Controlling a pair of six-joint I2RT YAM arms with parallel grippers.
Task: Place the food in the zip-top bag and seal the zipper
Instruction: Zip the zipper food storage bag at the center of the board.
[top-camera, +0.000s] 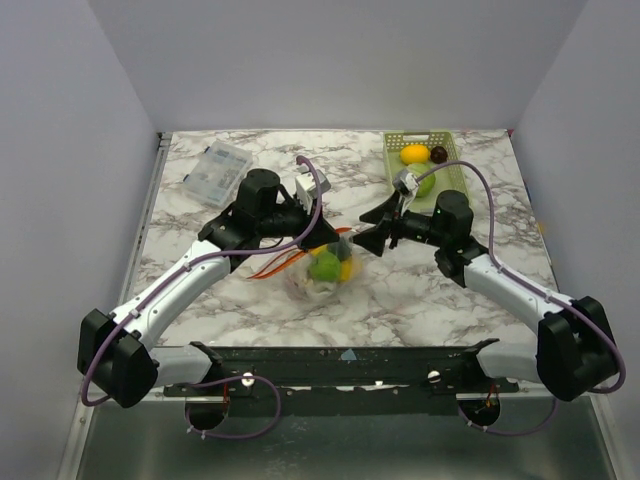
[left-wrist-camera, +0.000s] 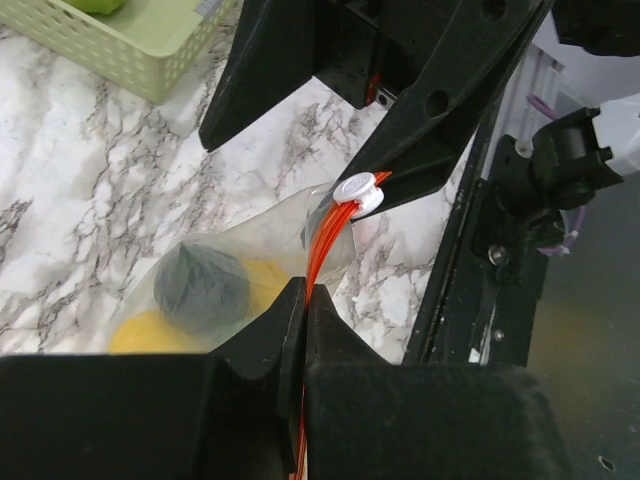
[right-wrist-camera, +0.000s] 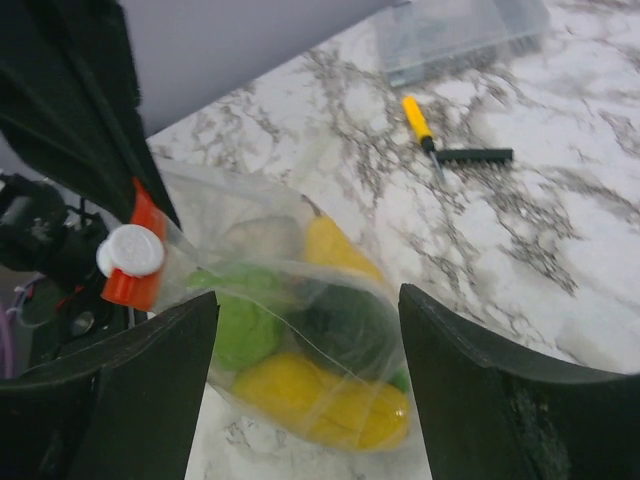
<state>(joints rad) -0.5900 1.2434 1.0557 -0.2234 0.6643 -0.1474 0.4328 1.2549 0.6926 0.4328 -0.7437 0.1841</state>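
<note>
1. Because the left end effector (left-wrist-camera: 303, 312) is clamped on the zipper (left-wrist-camera: 322, 250), the bag (right-wrist-camera: 290, 260) mouth is anchored taut for sealing.
2. Jaws apart, the right end effector (right-wrist-camera: 305, 300) has bag and food (right-wrist-camera: 320, 400) just ahead, between its fingers.
3. Probably its next grasp, the slider (right-wrist-camera: 131, 250) sits beside its left finger.

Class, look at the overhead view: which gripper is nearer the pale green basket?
Right. The right gripper hangs open just in front of the basket. The left gripper is farther off, shut on the bag's zipper.
</note>
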